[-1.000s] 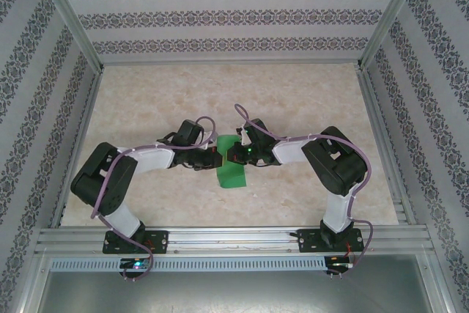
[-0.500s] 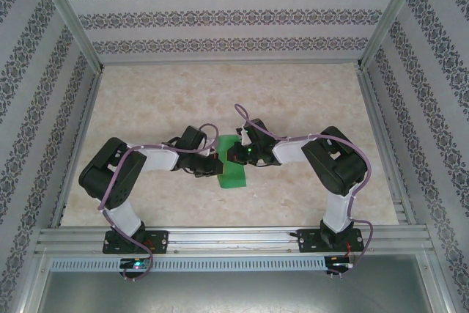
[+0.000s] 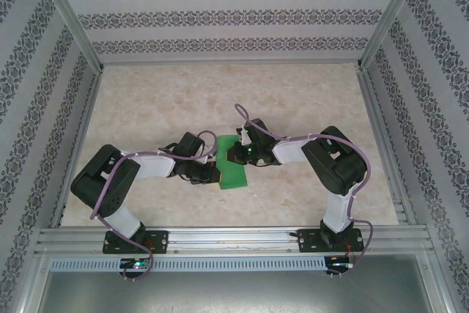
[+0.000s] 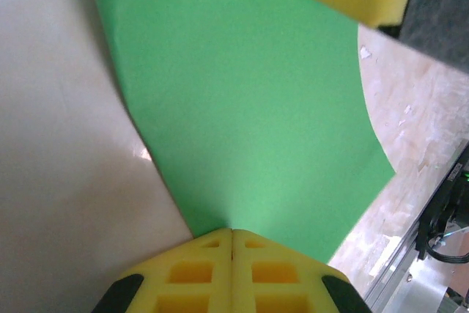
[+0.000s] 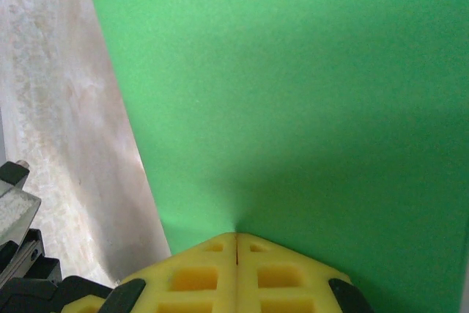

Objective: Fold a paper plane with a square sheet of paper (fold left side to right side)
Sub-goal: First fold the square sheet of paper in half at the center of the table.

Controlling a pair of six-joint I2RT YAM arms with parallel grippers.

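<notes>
Jaws shut, left gripper (image 4: 232, 231) and right gripper (image 5: 236, 235) both touch the green paper (image 3: 234, 175) toward the table's (image 3: 308, 100) near edge

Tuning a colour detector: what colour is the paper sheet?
The sheet is plain bright green, clearest in the right wrist view.

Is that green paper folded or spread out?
Apparently folded: from above, the green paper lies as a narrow oblong, not a square. Its separate layers cannot be made out.
</notes>
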